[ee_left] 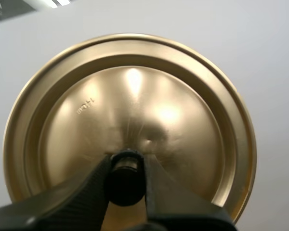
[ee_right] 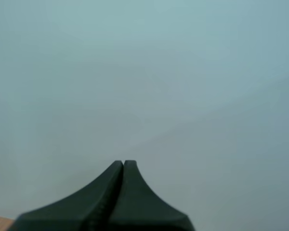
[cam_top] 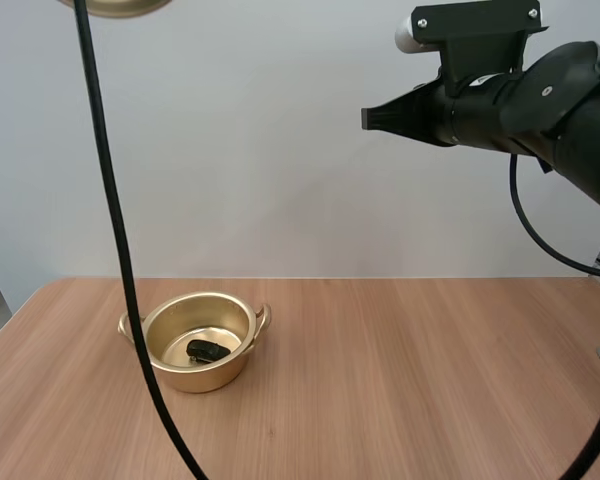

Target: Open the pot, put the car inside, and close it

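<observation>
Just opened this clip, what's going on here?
The left gripper is shut on the black knob of a round gold metal lid, holding it up in the air. The gold two-handled pot sits open on the wooden table with the small dark toy car inside. The right gripper is shut on nothing, raised above the table. Only closing the pot remains.

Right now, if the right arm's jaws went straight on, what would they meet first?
Nothing close, it seems: the right gripper, jaws shut, aims high over the table at the bare wall. The pot sits well below that line, though depth is unclear.
</observation>
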Tool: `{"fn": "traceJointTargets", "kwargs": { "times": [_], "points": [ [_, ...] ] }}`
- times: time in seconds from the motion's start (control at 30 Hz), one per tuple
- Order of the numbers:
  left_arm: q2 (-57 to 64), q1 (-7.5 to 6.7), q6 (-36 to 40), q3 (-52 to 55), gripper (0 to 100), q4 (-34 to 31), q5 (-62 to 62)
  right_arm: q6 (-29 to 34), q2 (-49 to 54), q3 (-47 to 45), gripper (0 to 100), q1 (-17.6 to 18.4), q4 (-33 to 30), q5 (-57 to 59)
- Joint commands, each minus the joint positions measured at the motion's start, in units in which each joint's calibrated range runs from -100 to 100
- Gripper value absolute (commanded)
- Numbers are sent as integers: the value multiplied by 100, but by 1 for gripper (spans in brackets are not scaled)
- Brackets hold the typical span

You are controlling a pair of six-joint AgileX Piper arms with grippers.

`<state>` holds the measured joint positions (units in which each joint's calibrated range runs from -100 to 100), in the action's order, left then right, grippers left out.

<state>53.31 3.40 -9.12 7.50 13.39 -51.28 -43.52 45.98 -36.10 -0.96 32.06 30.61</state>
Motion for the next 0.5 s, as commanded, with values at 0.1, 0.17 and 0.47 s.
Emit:
{"fn": "traceJointTargets", "kwargs": {
  "times": [0.1,0.17,0.47],
  "points": [
    [-471,1,-670,1668,0,-5,482,-7,763,-644,0,-19,-341,76],
    [-734,1,-670,1828,0,-5,332,174,1041,-850,0,-147,-429,256],
    [-1964,1,-670,1955,0,43,-1326,230,1537,-982,0,-318,-477,386]
  ]
}}
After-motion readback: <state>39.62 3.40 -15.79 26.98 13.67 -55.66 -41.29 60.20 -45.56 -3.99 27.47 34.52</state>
